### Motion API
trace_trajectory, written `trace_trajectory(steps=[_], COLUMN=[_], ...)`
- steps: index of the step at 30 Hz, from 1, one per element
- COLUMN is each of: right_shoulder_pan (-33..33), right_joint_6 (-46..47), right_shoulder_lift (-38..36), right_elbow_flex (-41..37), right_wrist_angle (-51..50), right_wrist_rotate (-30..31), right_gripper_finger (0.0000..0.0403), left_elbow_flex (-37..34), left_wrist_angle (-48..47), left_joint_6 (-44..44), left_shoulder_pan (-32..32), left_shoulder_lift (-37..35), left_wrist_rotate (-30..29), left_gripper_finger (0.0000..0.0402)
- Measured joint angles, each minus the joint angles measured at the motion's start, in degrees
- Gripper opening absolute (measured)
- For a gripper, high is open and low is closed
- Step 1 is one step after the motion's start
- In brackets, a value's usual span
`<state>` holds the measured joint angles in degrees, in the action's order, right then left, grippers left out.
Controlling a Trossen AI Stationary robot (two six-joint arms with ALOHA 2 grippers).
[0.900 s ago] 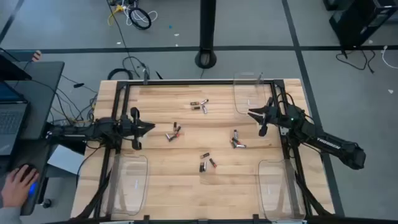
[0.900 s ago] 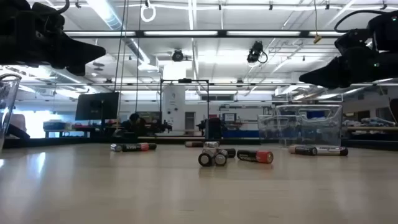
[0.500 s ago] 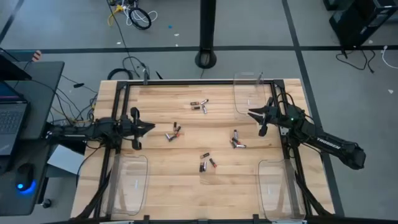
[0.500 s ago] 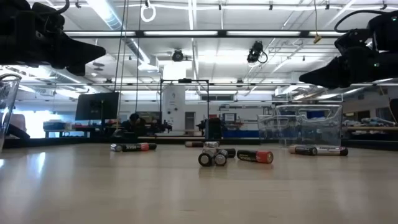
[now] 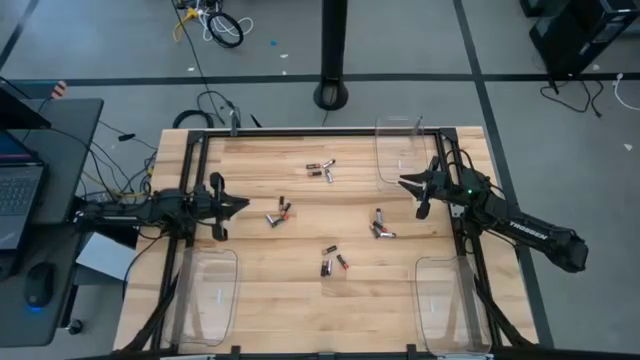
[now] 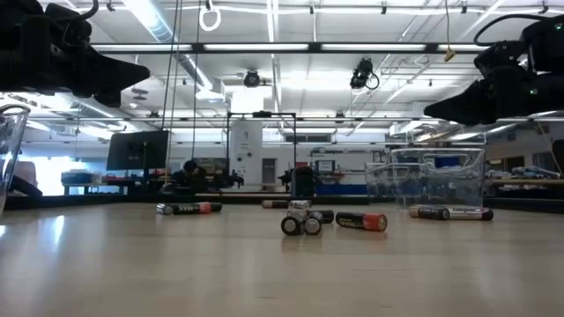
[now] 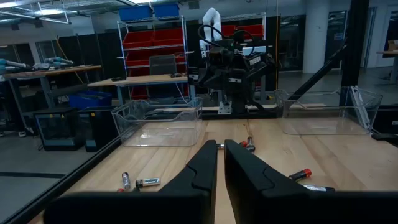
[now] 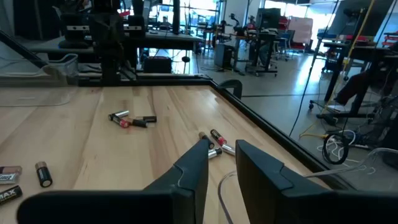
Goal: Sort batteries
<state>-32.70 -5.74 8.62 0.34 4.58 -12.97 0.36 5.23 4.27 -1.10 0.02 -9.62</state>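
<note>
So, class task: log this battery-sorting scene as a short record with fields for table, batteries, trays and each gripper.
table: wooden top
batteries: four loose clusters mid-table, none in a tray
trays: three clear trays, look empty
left gripper: at left edge, above the table, holding nothing, fingers a slit apart
right gripper: by far right tray, holding nothing, narrow gap

Readable text: "TROSSEN" on the right arm, "MAX" on a battery

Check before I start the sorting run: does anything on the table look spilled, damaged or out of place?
Nothing damaged. The batteries lie loose in small clusters across the table, none in the clear trays. Left gripper and right gripper hover empty at opposite sides.
</note>
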Motion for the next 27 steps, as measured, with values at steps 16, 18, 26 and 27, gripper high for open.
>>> trace_trajectory(steps=[16,18,26,27], right_shoulder_pan=[0.01,0.02,0.00,0.01], right_joint_6=[-0.01,0.00,-0.01,0.00], right_shoulder_lift=[-0.01,-0.01,-0.02,-0.01], right_elbow_flex=[0.00,0.00,0.00,0.01], right_wrist_angle=[0.02,0.00,0.01,0.00], right_wrist_rotate=[-0.02,0.00,-0.01,-0.01], right_gripper_finger=[0.0092,0.0092,0.0092,0.0092], left_elbow_flex=[0.00,0.00,0.02,0.00], left_wrist_angle=[0.00,0.00,0.48,1.34], left_joint_6=[0.01,0.00,-0.02,-0.02], left_shoulder_pan=[-0.02,-0.01,-0.02,-0.02], left_shoulder_lift=[-0.01,0.00,0.01,0.01], left_wrist_rotate=[0.01,0.00,0.01,-0.01], left_gripper_finger=[0.0039,0.0039,0.0039,0.0039])
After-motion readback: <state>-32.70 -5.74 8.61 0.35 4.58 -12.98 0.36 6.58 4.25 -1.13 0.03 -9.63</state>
